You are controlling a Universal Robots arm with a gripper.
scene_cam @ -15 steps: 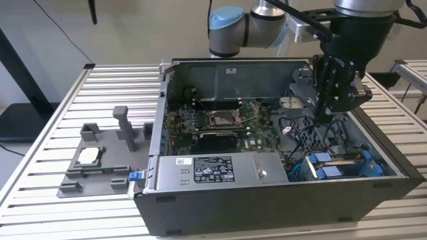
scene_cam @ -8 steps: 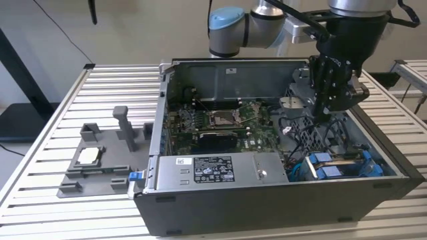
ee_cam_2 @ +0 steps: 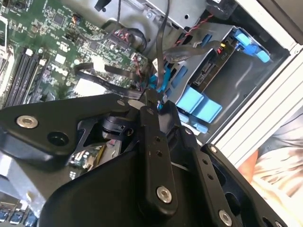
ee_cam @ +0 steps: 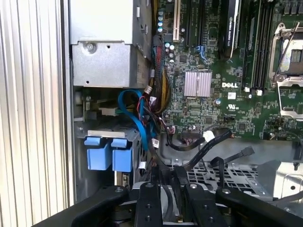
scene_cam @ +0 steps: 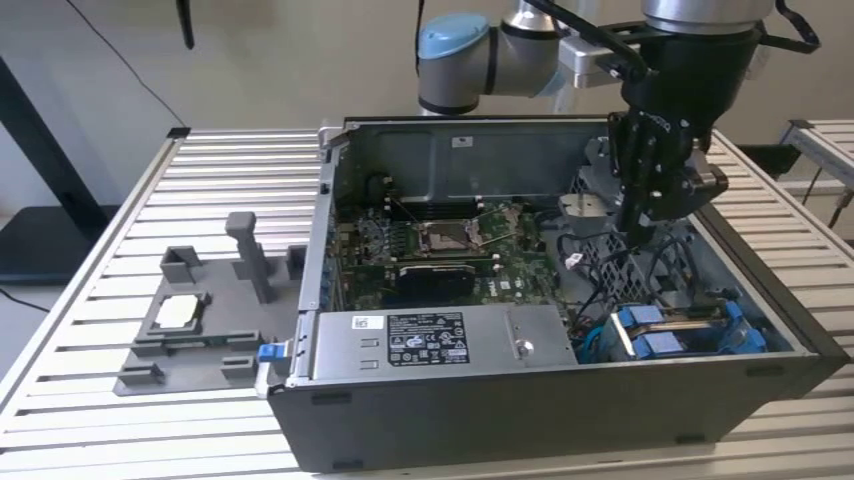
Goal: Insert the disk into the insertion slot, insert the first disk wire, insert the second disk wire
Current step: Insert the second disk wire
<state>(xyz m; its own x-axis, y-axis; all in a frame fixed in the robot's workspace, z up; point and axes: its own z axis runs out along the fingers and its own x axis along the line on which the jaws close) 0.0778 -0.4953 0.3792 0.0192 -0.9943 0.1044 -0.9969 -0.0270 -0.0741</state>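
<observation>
**Position of the task parts.** The flat silver-grey disk in its bright blue plastic frame (scene_cam: 663, 333) sits in the dark grey rectangular insertion slot (scene_cam: 731, 322), in the lower right corner of the open computer case in the exterior view. Its two blue end tabs face the case interior. Judged from the frame, its long axis runs roughly across the picture, along the case's near wall. The disk appears fully seated.

**Key relation.** In the exterior view the black two-finger gripper (scene_cam: 642, 236) hangs above the disk, which lies below it, toward the lower right of the frame. In the second wrist view the tabbed end of the disk (ee_cam_2: 200, 103) lies just beyond the gripper (ee_cam_2: 152, 102). In the first wrist view the disk (ee_cam: 109, 154) lies near the gripper (ee_cam: 165, 173), off to one side.

**Jaws.** The jaws are drawn nearly together and appear to pinch a thin black disk wire (ee_cam_2: 161, 52), which runs out from between the tips toward the cable bundle beside the bay.

**Arm pose.** The arm enters from the top right of the exterior view. The wrist is near vertical, with the fingers pointing down into the case between the green motherboard (scene_cam: 441, 250) and the case's right wall.

**Surroundings.** The silver labelled power-supply box (scene_cam: 427, 340) is at lower centre of the frame. The grey plastic jig (scene_cam: 200, 330) stands at centre left on the slatted worktop (scene_cam: 120, 240).
</observation>
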